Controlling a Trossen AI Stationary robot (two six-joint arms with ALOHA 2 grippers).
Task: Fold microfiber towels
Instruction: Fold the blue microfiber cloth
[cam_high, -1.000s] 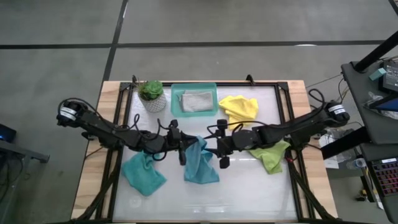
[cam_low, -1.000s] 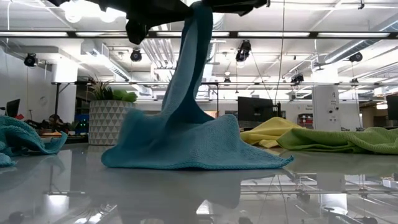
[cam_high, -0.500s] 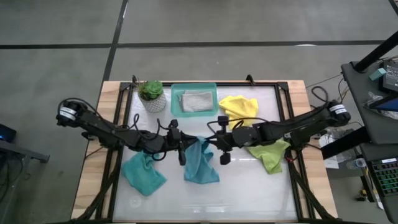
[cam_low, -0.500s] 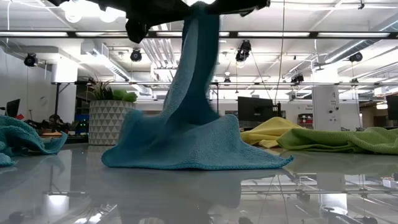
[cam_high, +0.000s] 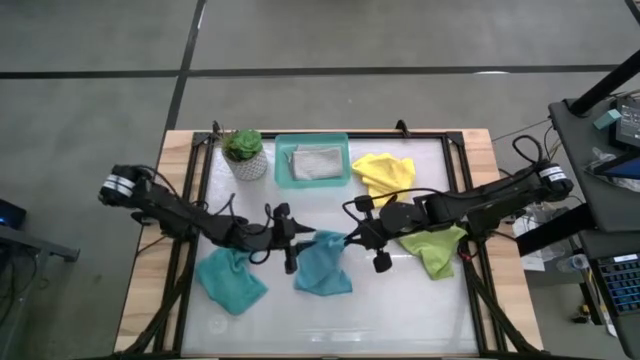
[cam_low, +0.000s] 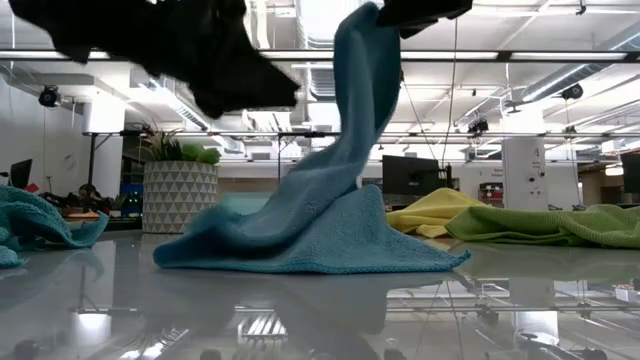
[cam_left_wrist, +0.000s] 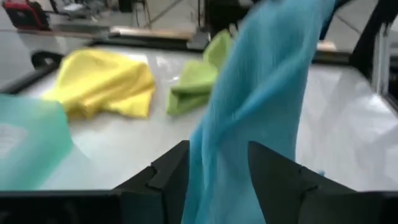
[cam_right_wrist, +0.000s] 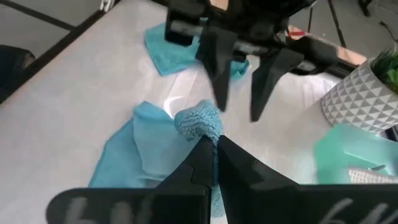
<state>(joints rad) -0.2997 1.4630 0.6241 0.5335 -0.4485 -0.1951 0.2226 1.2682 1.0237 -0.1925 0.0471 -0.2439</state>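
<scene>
A teal-blue microfiber towel is raised at mid-table, its lower part heaped on the tabletop. My right gripper is shut on its top. My left gripper stands open just to the towel's left, lower down. In the left wrist view the cloth hangs between that gripper's fingers. A second teal-blue towel lies crumpled at the near left. A yellow towel and a lime green one lie on the right. A light grey towel rests in the teal tray. My right gripper pinches a bunched bit of the towel's top between its two fingers, at their free ends. The fingers slant down from the table's right. The cloth hangs below them, and its lower part stays on the table. My left gripper's fingers flank the hanging cloth; whether they touch it, I cannot tell.
A potted plant stands at the far left beside the teal tray. A black frame runs around the white tabletop. Bare tabletop lies along the near edge.
My left gripper has let go of the towel's top and sunk toward the table. My right gripper has taken hold of that top. The raised part now hangs from it, shifted toward the table's right, while the lower part has stayed on the table.
</scene>
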